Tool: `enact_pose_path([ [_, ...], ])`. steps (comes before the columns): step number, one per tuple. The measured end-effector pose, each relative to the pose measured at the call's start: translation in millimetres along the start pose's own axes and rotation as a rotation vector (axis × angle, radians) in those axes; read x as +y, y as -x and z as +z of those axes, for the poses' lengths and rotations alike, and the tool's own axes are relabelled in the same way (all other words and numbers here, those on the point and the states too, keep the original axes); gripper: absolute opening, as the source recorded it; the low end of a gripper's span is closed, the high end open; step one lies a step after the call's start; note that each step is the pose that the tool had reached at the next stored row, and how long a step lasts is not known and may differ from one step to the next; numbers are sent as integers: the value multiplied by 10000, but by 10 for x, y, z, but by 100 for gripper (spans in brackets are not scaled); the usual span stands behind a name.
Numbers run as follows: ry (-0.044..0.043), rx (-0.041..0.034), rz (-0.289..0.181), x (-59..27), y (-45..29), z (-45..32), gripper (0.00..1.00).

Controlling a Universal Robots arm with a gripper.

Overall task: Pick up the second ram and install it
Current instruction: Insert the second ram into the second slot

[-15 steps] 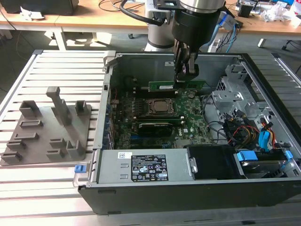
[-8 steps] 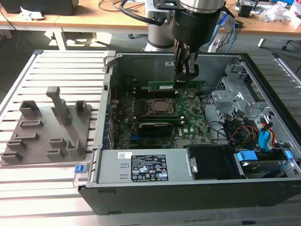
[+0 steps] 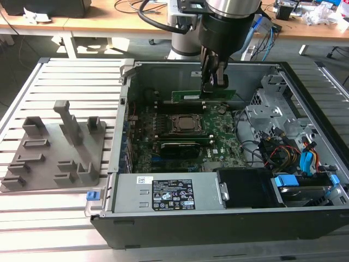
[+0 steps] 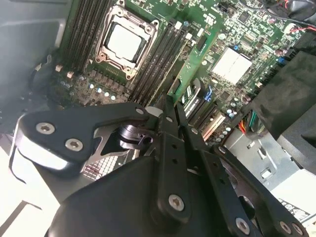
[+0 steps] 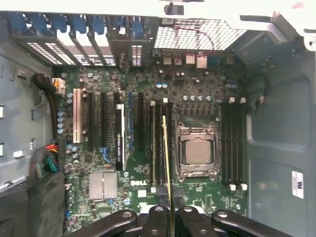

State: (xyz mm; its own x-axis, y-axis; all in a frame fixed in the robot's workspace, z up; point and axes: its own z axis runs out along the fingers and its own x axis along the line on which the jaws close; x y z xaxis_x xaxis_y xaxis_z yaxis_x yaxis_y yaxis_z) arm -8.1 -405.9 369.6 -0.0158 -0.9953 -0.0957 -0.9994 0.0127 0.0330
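Nearest in the exterior view, the dark wall of an open computer case (image 3: 218, 229) is seen lying on a slatted metal desk (image 3: 65, 71). Just behind that wall a power supply (image 3: 163, 194) is set. A black label (image 3: 174, 200) with white print and a small white sticker (image 3: 143, 179) are carried on it, but the print cannot be made out. At the exterior view's left, apart from the case, a grey holder tray (image 3: 54, 147) is placed on the slats.

Farther in, the motherboard (image 3: 218, 136) is laid flat, with the CPU socket (image 3: 185, 124) near its middle. On the near side of the socket the second ram (image 3: 188, 96) is held on edge over the board, clamped by the closed fingers of the gripper (image 3: 211, 90). In the first wrist view the strip is lined up with the slots (image 5: 153, 138) just beside the socket; whether a slot is touched cannot be told. Open space is left between the strip and the case's far wall. At the back, wooden desks (image 3: 109, 22) strewn with cables (image 3: 131, 6) are seen.
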Motion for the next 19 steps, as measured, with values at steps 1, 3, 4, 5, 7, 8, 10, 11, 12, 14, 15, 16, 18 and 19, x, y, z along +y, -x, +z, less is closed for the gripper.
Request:
enact_pose_path([
  [1,0,-2,-1,-1,-3,20,14],
  [3,15,-3,0,-3,-4,76,14],
  [4,15,-5,1,-4,1,109,14],
  [5,14,-6,6,-4,3,127,14],
  [7,14,-6,12,-4,5,152,14],
  [8,14,-4,15,-5,7,168,14],
  [10,14,-5,21,-5,9,188,14],
  [11,13,-5,22,-6,9,193,14],
  [12,13,-6,24,-6,9,200,14],
  [14,13,-5,25,-6,8,210,14],
  [15,13,-6,25,-6,8,214,14],
  [16,13,-6,25,-6,7,218,14],
  [18,13,-5,25,-6,7,223,14],
  [19,13,-6,25,-6,6,227,14],
])
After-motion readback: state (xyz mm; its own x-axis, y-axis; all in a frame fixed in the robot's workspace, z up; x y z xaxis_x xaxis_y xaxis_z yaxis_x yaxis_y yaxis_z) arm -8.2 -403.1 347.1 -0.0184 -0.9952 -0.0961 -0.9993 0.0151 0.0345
